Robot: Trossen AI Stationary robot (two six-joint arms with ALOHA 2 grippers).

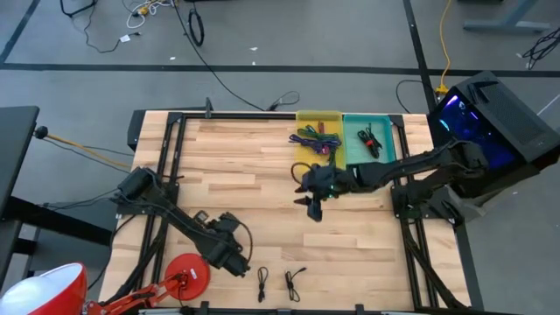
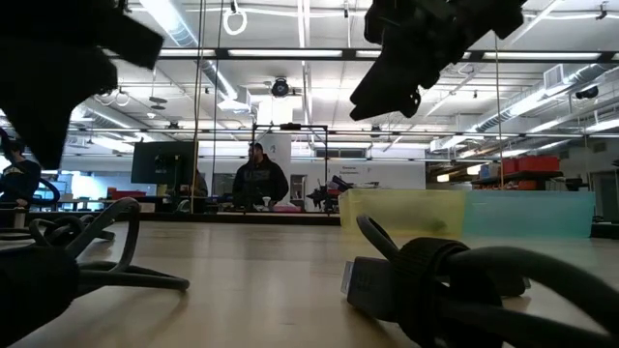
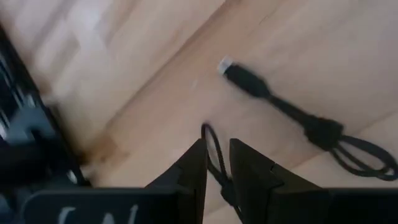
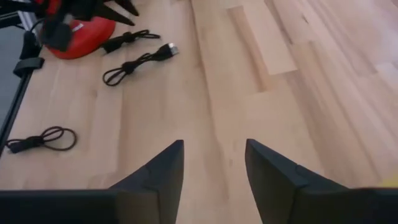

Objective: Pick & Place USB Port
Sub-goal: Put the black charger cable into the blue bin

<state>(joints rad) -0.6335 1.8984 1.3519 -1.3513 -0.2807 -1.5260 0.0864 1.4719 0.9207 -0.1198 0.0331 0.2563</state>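
The left gripper (image 1: 238,262) is low at the near edge of the wooden table (image 1: 245,166), just beside two black USB cables. In the left wrist view its fingers (image 3: 196,165) stand close together with a thin loop of the first cable (image 3: 214,152) visible between them; they do not hold it yet, and it lies on the wood below them. The second cable (image 3: 292,112) lies near it, flat on the wood, with its metal plug pointing away.

The right gripper (image 1: 313,203) hangs above the middle of the table, near the yellow bin (image 1: 318,131) and the teal bin (image 1: 369,138), which stand side by side at the far edge. Its fingers (image 4: 155,171) are spread and hold nothing. From its wrist view I see two cables (image 4: 140,62) beside the red lamp base (image 1: 188,273), and one more coiled cable (image 4: 40,138) apart from them.

The step in hand seems to be the pick by the left arm. To do it well, the grip should close fully on the cable before lifting, because such a thin loop slips out easily. The lift should go straight up and slowly, so the free end does not drag the neighbour cable with it. Both bins already hold cables, so which bin is correct I cannot tell. The right arm should stay clear of the path to them.
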